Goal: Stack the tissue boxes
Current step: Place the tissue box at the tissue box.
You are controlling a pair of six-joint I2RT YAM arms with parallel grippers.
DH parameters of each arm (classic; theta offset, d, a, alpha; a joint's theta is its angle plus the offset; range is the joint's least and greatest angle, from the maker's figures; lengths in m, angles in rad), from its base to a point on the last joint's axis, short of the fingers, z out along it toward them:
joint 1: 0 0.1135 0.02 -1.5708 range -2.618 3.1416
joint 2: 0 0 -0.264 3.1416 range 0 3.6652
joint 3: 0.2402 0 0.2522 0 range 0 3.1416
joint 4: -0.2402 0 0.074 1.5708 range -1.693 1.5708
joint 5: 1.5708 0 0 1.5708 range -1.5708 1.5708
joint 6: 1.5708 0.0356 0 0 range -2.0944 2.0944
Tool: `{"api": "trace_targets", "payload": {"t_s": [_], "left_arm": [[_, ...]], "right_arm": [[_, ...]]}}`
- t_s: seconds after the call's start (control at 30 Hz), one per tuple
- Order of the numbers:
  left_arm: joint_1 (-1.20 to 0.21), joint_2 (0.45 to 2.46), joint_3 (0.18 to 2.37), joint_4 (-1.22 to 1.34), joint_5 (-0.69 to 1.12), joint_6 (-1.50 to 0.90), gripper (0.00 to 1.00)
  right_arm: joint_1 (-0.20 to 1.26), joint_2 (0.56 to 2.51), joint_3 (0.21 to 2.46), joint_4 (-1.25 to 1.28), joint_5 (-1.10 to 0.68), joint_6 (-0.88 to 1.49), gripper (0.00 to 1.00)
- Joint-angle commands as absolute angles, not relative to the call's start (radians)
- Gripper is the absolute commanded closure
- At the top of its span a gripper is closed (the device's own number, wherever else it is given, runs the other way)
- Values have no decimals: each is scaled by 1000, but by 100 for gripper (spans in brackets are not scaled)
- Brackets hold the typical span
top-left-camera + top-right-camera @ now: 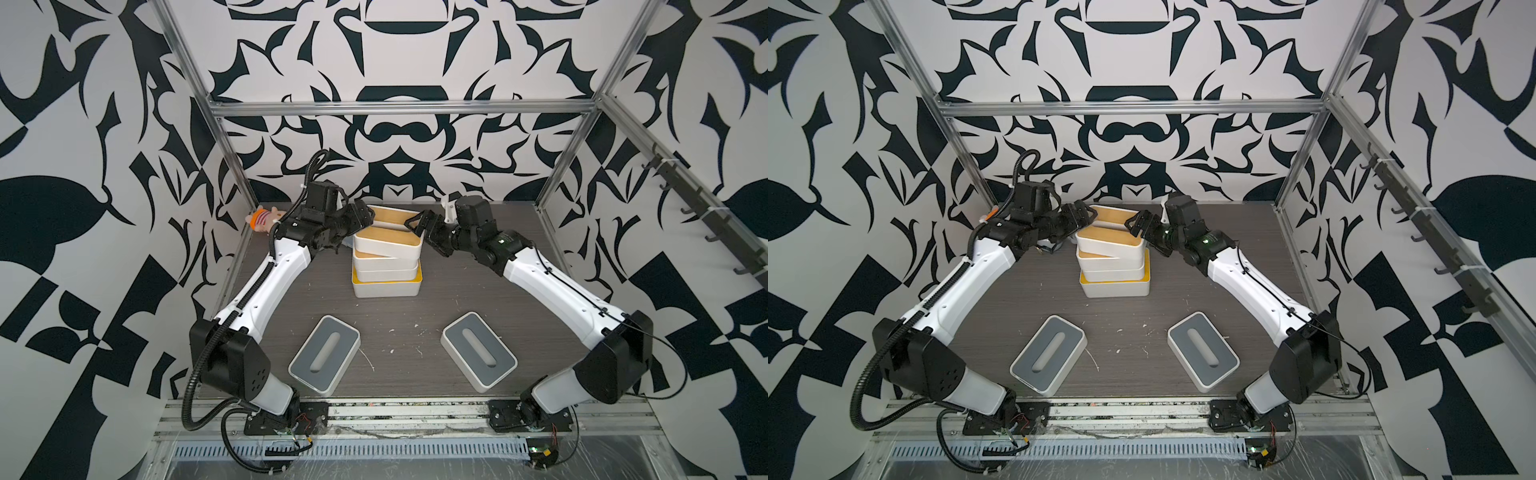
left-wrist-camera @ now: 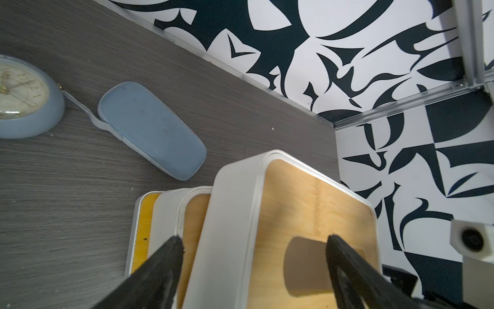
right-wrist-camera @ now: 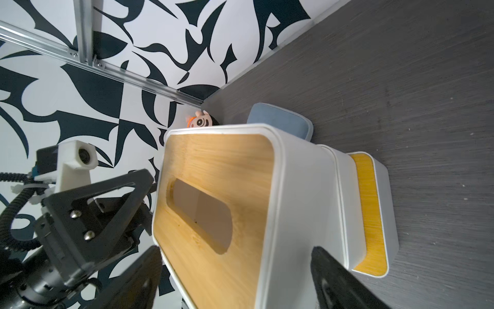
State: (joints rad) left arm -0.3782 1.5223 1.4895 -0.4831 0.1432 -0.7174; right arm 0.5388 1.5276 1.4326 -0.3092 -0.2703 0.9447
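1. Stack, at 12 o'clock on the table (image 1: 399,316): yellow-lidded box (image 1: 386,289) at the base, lower bamboo box (image 1: 384,269) on it, middle bamboo box (image 1: 386,246) above, top bamboo box (image 1: 392,214) uppermost.
2. My left gripper (image 1: 368,217): at 9 o'clock of the top bamboo box, jaws released, one finger clear of its wall.
3. My right gripper (image 1: 412,224): at 3 o'clock of it, jaws spread astride its end, unclamped.
4. First grey box (image 1: 325,359): unstacked, 7 o'clock.
5. Second grey box (image 1: 478,351): unstacked, 5 o'clock.

Three bamboo-lidded tissue boxes (image 1: 395,215) (image 1: 386,250) (image 1: 384,270) there, two grey-lidded tissue boxes (image 1: 325,354) (image 1: 478,351), just the one yellow-lidded tissue box (image 1: 386,289), one blue-grey pouch (image 2: 152,131), one clock (image 2: 24,101), one plush toy (image 1: 262,219)
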Motion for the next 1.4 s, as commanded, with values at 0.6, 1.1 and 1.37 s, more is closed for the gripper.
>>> {"api": "trace_targets", "payload": {"t_s": [0.6,1.1,1.37], "left_arm": [[-433,1397,1389,-449,156,-762,13],[-449,1372,1356,-451,100,-768,12],[-449,1329,1374,-514,-4,-728,10]], "right_arm": [[542,1621,1599,-332,-378,830,8],[537,1597,1567,-325,-370,842,8],[503,1528,1508,-327,-357,836,7]]}}
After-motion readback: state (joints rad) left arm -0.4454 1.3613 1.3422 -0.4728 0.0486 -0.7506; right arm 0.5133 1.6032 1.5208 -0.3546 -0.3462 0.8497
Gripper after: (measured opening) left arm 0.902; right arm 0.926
